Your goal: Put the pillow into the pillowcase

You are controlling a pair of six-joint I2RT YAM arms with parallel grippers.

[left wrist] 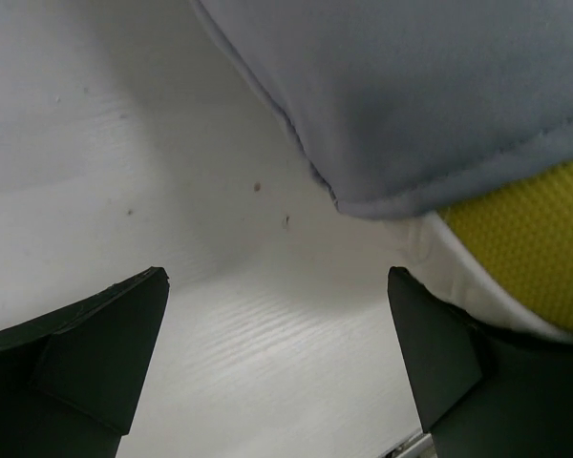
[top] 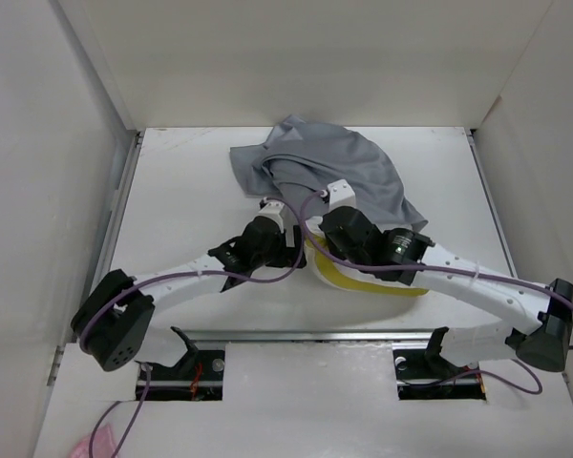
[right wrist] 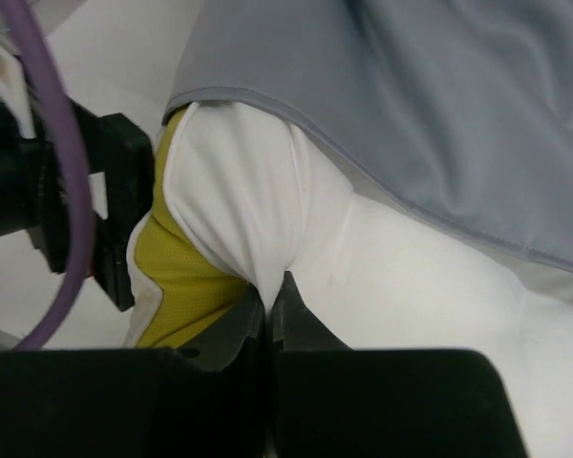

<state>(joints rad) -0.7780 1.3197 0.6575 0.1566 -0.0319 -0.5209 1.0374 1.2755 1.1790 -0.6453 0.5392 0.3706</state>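
The grey pillowcase (top: 334, 167) lies bunched at the back middle of the table, draped over the far part of the pillow. The white pillow (right wrist: 267, 181) sticks out from under the pillowcase (right wrist: 420, 86) hem, and its yellow band (top: 363, 284) shows near the front. My right gripper (right wrist: 269, 286) is shut on a pinched fold of the pillow's white fabric beside the yellow band. My left gripper (left wrist: 277, 277) is open just left of the pillow's corner, over bare table, with nothing between its fingers. The pillowcase (left wrist: 411, 95) edge and the yellow band (left wrist: 535, 258) sit just ahead of its right finger.
White walls enclose the table (top: 191, 191) on the left, back and right. A metal rail (top: 306, 336) runs along the near edge in front of the arm bases. Purple cables loop over both arms where they meet mid-table.
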